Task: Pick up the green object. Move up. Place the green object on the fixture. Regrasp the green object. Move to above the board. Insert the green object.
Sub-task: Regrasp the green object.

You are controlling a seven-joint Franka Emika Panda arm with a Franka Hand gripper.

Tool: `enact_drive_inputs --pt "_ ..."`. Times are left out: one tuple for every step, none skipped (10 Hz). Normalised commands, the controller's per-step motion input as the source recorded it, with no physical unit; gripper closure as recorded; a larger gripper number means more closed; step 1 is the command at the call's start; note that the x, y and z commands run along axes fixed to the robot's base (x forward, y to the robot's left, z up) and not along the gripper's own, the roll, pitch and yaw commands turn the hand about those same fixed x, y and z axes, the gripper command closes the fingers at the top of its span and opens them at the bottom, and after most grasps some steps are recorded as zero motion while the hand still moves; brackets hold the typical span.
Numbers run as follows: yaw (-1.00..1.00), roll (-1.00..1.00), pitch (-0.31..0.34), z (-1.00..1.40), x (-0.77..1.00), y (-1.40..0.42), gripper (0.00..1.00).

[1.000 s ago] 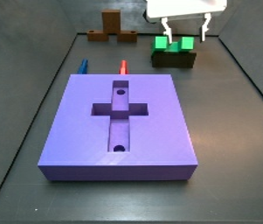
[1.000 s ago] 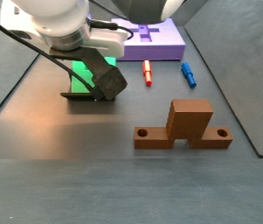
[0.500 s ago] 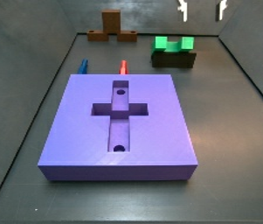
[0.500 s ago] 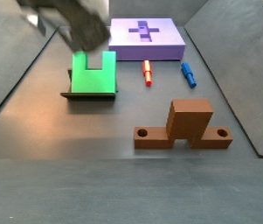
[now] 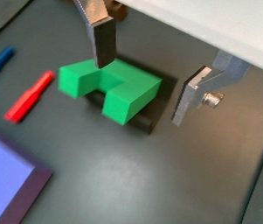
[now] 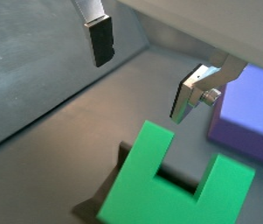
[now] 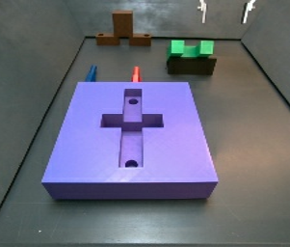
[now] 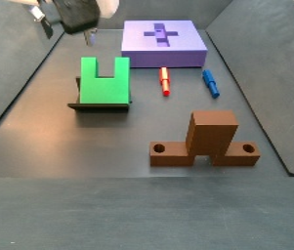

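The green object (image 7: 191, 47) lies on the fixture (image 7: 193, 67) at the back right in a side view, its notch facing up; it also lies on the fixture (image 8: 99, 104) as the green object (image 8: 105, 80). My gripper (image 7: 224, 11) hangs open well above it, only its fingertips showing. In a side view the gripper (image 8: 68, 23) is at the frame's top edge. In both wrist views the gripper (image 5: 143, 90) (image 6: 141, 89) holds nothing, with the green object (image 5: 107, 83) (image 6: 169, 188) below it. The board (image 7: 134, 135) lies in the middle.
An orange-brown upright block (image 7: 121, 30) (image 8: 212, 141) stands on the floor. A blue stick (image 7: 91, 72) and a red stick (image 7: 136, 73) lie between the board and the back wall, next to the fixture. Dark walls enclose the floor.
One second ago the fingers stood around the green object on the fixture. They have let go and risen, leaving the piece in place. Little has moved in the last half second.
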Motion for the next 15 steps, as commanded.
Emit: enact_drive_inputs --pt "-0.55 1.0 0.0 -0.04 -0.02 0.0 0.0" --pt "-0.58 1.0 0.0 -0.08 0.0 0.0 0.0" --pt "-0.61 1.0 0.0 -0.11 0.0 0.0 0.0" --pt "-0.88 0.65 -0.069 -0.3 0.0 0.0 0.0" --pt "-0.93 0.41 -0.2 -0.4 0.0 0.0 0.0" --pt "-0.9 0.46 -0.263 -0.38 0.0 0.0 0.0" --pt "-0.78 0.62 -0.411 -0.29 -0.03 0.0 0.0" --pt "-0.22 0.56 -0.543 0.24 0.0 0.0 0.0" --pt "0.11 0.61 -0.234 0.63 0.39 -0.1 0.0" --pt "0.51 0.63 -0.131 0.51 0.63 -0.13 0.0" --pt "0.64 0.45 -0.246 0.16 0.37 -0.05 0.0" --pt "0.87 0.32 -0.58 0.0 0.0 -0.02 0.0" --pt "0.88 0.29 -0.58 -0.02 0.0 -0.02 0.0" --pt "0.89 0.29 -0.557 -0.03 0.0 -0.02 0.0" --pt "0.87 0.58 -0.423 -0.13 -0.03 0.0 0.0"
